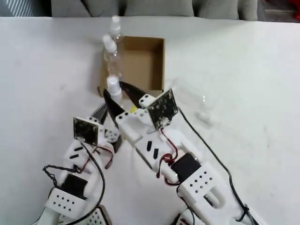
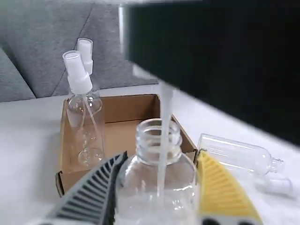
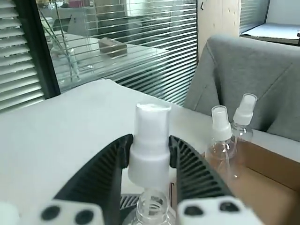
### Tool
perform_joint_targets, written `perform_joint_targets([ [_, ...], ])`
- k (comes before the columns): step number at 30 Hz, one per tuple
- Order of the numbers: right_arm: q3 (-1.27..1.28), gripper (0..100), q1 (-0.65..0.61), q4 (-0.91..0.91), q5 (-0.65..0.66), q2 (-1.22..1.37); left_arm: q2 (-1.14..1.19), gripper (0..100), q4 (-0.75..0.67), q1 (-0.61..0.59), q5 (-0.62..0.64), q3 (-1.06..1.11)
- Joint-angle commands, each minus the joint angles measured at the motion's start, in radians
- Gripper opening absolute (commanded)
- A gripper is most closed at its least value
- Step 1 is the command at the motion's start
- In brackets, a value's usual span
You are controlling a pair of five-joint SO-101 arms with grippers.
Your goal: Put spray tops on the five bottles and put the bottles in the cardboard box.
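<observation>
Right end effector is pinching a white spray top by its collar, both fingers closed against it. Left end effector is clamped on the shoulders of an open bottle, grey finger on one side and yellow finger on the other, holding it upright just in front of the cardboard box. You've got the top lined up directly over the neck: its dip tube runs down through the opening into the bottle, while the collar sits just above the threads, not yet seated. Two capped bottles stand upright at the box's left wall, one behind the other; you can't tell whether the far one is inside the box or just past its rim. An uncapped bottle lies on its side on the surface to the right of the box, with a loose spray top near it, both apart from the two arms.
</observation>
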Motion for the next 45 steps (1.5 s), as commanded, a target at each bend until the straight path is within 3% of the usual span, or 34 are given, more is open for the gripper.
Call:
perform_joint_targets([
  [1,0.005,2.1,-0.001,-0.002,-0.012,-0.025,-0.019,2,-0.002,0.002,-0.014,-0.005],
  [14,0.009,2.8,-0.001,0.001,-0.012,-0.016,-0.019,2,-0.003,0.002,-0.014,-0.005],
  [21,0.009,19.2,-0.002,0.004,-0.048,-0.022,-0.019,2,-0.003,0.002,-0.014,-0.005],
  [24,0.003,19.3,-0.002,0.004,-0.112,-0.025,-0.019,2,-0.003,0.002,-0.014,-0.005],
  [31,0.003,19.3,0.001,0.002,-0.112,-0.045,-0.019,2,-0.003,0.002,-0.014,-0.005],
  [38,0.002,18.3,0.033,0.111,-0.115,-0.282,-0.019,2,-0.003,0.002,-0.014,-0.005],
  [43,0.002,0.5,0.099,0.156,-0.11,-0.392,-0.019,2,-0.005,0.002,-0.014,-0.005],
  [45,-0.011,3.9,0.134,0.162,-0.118,-0.374,-0.019,2,-0.005,0.002,-0.014,-0.005],
])
